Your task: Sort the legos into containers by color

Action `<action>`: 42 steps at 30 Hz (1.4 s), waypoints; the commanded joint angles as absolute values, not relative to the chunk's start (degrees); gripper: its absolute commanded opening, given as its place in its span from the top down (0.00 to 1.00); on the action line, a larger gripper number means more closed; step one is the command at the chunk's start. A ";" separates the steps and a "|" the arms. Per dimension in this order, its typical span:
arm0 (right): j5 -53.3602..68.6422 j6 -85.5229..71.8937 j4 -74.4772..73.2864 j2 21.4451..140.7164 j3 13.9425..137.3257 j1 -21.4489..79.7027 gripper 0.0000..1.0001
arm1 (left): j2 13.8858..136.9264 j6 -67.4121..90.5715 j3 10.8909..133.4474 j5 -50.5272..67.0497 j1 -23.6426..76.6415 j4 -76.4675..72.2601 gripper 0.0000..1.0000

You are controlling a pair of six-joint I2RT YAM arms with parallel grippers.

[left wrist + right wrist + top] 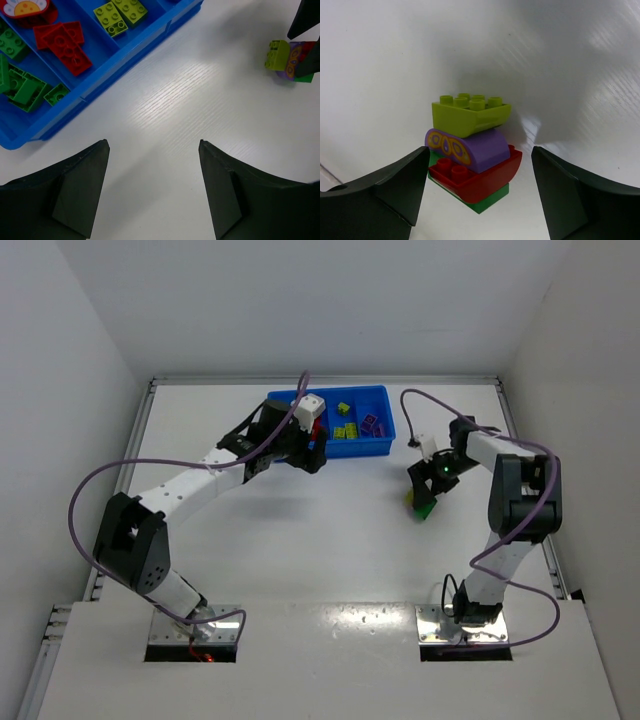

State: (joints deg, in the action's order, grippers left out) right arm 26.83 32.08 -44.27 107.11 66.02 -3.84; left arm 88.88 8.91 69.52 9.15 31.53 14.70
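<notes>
A stacked clump of legos [470, 117] stands on the white table: lime brick on top, then a purple curved piece, a red piece and a green brick at the bottom. My right gripper [480, 149] is open around it, with a clear gap on the right side. The clump [287, 61] also shows far right in the left wrist view. The blue tray of containers [360, 450] holds green bricks [25, 90], red bricks [65, 45], lime bricks [122, 15] and purple bricks [372, 423], each colour in its own compartment. My left gripper [154, 145] hangs open and empty over bare table just in front of the tray.
A white and red flower piece [22, 7] lies with the red bricks in the left wrist view. White walls enclose the table on three sides. Purple cables loop from both arms.
</notes>
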 commanded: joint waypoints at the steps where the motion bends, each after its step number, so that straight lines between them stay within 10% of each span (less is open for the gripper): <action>1: 26.54 33.13 -44.38 104.68 65.83 -1.15 0.17 | 87.10 9.93 69.61 10.37 30.94 13.89 0.22; 5: 26.02 33.13 -44.38 104.68 64.69 0.70 0.25 | 87.10 9.93 69.61 10.37 30.94 13.89 0.22; 8: 27.76 33.13 -45.43 104.68 64.16 1.93 0.71 | 87.10 9.93 69.00 10.37 30.94 13.89 0.22; 13: 36.79 32.61 -49.74 104.15 66.88 3.07 0.97 | 84.91 8.79 67.15 15.96 29.71 13.89 0.22; 22: 61.42 20.24 -49.58 107.92 76.28 5.98 0.98 | 84.73 10.01 58.63 52.38 24.35 10.57 0.22; 42: 65.83 -20.73 -32.18 119.36 81.57 17.84 0.93 | 72.26 -33.12 49.93 -2.26 48.86 12.40 0.25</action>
